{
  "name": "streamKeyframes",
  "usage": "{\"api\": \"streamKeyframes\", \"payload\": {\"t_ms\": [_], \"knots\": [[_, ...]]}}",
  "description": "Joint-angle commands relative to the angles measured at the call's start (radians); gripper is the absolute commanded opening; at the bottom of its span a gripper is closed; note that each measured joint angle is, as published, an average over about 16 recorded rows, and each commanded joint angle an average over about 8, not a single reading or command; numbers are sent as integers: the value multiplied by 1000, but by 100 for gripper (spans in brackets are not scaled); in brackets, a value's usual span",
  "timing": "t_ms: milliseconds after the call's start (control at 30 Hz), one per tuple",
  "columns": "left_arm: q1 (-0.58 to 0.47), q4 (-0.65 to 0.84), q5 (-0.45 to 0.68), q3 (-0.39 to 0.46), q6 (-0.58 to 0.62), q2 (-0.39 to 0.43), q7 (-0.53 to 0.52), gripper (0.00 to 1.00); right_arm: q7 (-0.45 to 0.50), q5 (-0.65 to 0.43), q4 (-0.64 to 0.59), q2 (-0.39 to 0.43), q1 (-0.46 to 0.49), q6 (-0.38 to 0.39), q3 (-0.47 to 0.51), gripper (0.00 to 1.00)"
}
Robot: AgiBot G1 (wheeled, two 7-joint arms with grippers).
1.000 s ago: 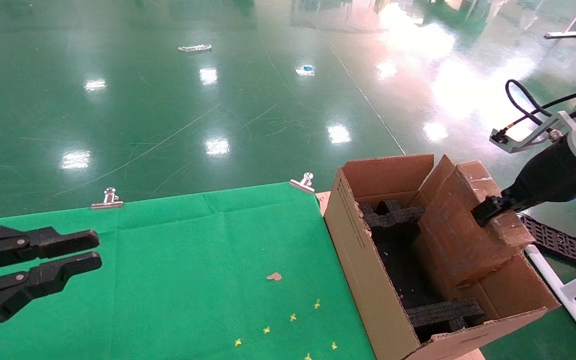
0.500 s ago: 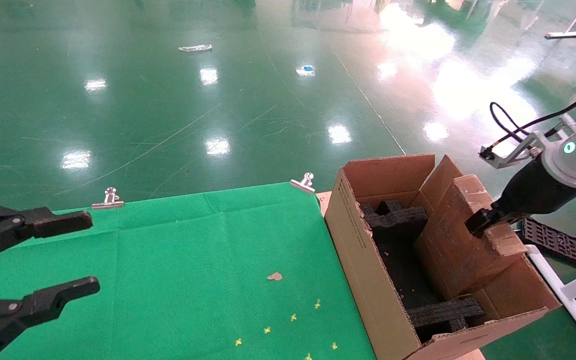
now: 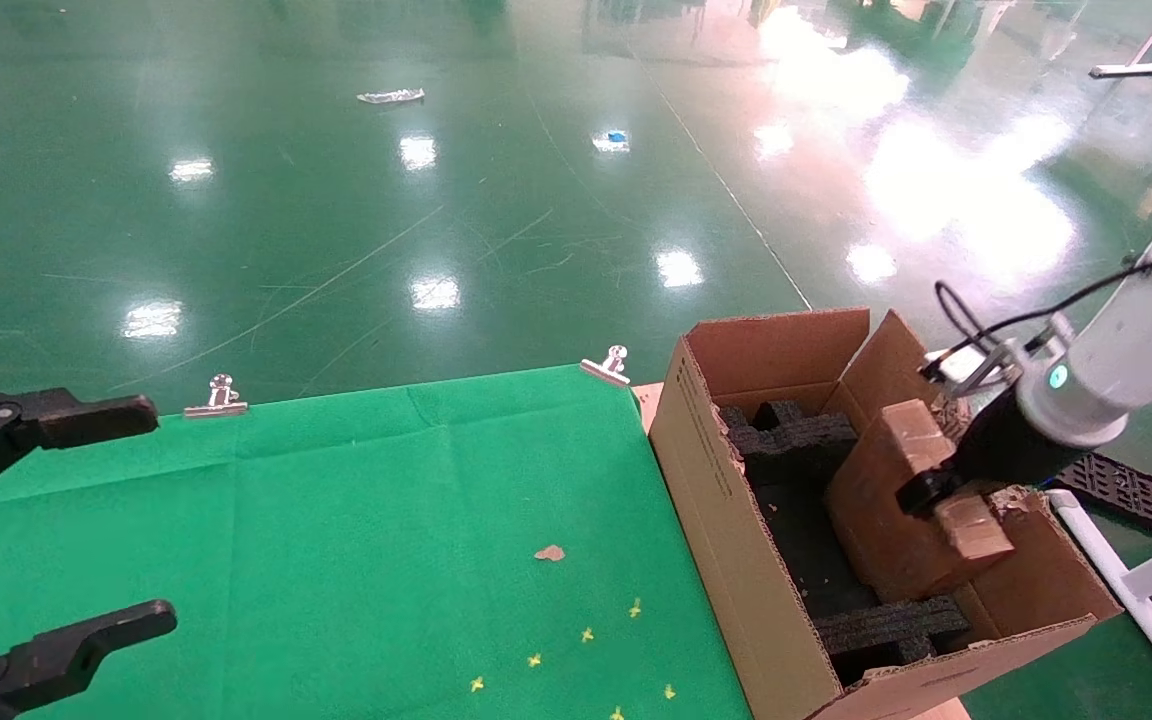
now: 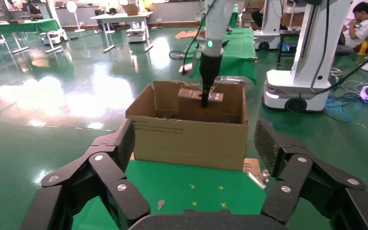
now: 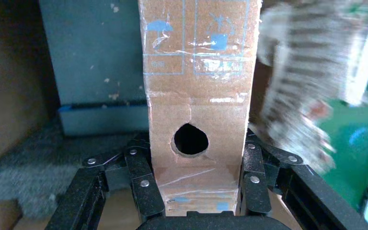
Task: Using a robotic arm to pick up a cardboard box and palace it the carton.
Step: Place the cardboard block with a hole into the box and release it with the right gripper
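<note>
Right pincer (image 3: 921, 492) grips cardboard box (image 3: 896, 510), long axis tilted, inside carton (image 3: 726, 520) at bench's right edge, above foam inserts (image 3: 886, 625). Left pincer (image 3: 86, 530) gapes wide, idle, well apart.

You're looking at a big robotics test hall, not a home or shop: a glossy green floor (image 3: 356, 230) mirrors the overhead lights, white wheeled robot bases (image 4: 297, 93) stand parked across the room, and cables (image 4: 359, 91) trail over the ground. There are cloth-covered work tables (image 4: 21, 25) at the back, a standing fan (image 4: 72, 7), and a person (image 4: 359, 19) seated by the wall.
</note>
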Motion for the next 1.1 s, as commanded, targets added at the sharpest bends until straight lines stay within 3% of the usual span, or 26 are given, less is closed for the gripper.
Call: {"api": "streamKeyframes", "payload": {"t_ms": [33, 300, 333, 567, 600, 1100], "knots": [[0, 0, 0, 0, 0, 0, 0, 100, -14, 20, -12, -2, -41, 36, 11, 0], [0, 0, 0, 1, 0, 0, 0, 100, -85, 92, -55, -9, -155, 143, 55, 0], [0, 0, 0, 1, 0, 0, 0, 100, -96, 102, -60, -8, -162, 149, 62, 4], [0, 0, -1, 1, 0, 0, 1, 100, -161, 139, -89, -5, -175, 147, 86, 92], [0, 0, -1, 1, 0, 0, 1, 100, -165, 139, -95, -7, -174, 144, 86, 100], [0, 0, -1, 2, -1, -1, 1, 100, -194, 111, -165, -41, -157, 119, 67, 100]]}}
